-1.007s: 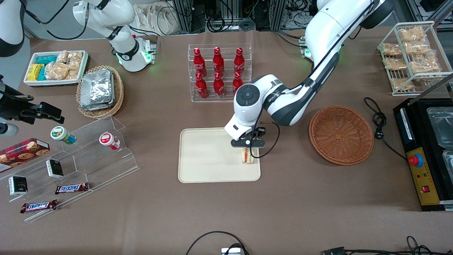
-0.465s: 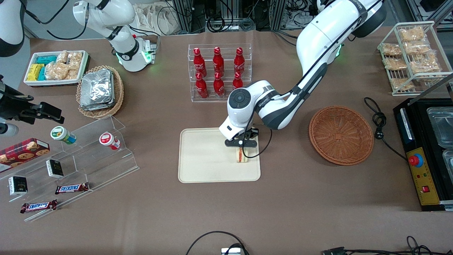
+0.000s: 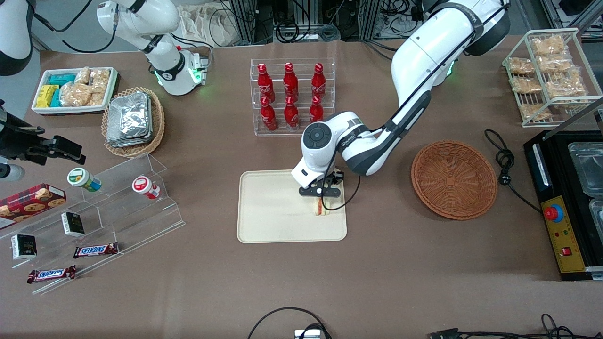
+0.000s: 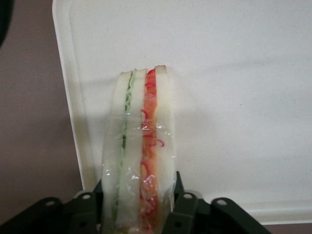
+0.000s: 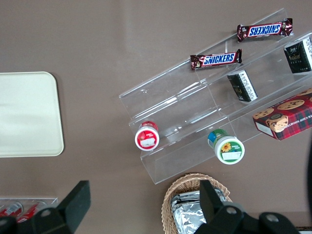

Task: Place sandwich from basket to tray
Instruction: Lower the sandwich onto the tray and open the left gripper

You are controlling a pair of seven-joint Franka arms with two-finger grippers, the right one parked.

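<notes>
The sandwich [image 3: 321,206] [image 4: 141,146], a plastic-wrapped white wedge with red and green filling, stands on edge over the cream tray [image 3: 268,216] [image 4: 234,73], near the tray's edge toward the working arm's end. My gripper [image 3: 321,194] [image 4: 138,207] is shut on the sandwich, one black finger on each bread face. Whether the sandwich touches the tray surface I cannot tell. The reddish-brown wicker basket [image 3: 453,179] sits empty beside the tray, toward the working arm's end of the table.
A clear rack of red bottles [image 3: 291,96] stands farther from the front camera than the tray. A clear stepped shelf with cups and snack bars [image 3: 108,202] and a tan basket of foil packs [image 3: 133,121] lie toward the parked arm's end. A black cable [image 3: 506,165] lies beside the basket.
My gripper has lowered the sandwich toward the tray. The arm's elbow has shifted with it.
</notes>
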